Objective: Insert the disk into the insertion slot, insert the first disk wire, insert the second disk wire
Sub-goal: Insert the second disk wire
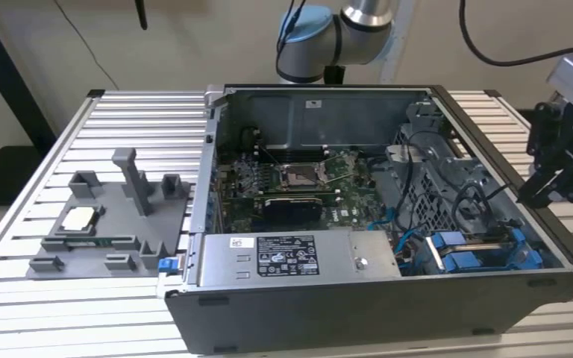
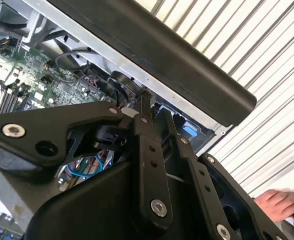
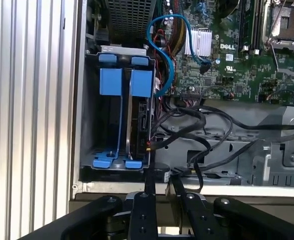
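Over slatted table (image 1: 27, 298), pale wall (image 1: 187, 37) behind — end effector (image 1: 533, 200)

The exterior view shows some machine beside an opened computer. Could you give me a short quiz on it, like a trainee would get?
1. In the exterior view, on which side of the computer case does the grey fixture tray lie?
2. True or false: the gripper hangs over that tray.
3. The plastic carriers in the drive bay are: A red, B blue, C green.
Key: 1, the exterior view's left. 2, false: it is by the case's opposite wall, at the exterior view's right. 3, B.
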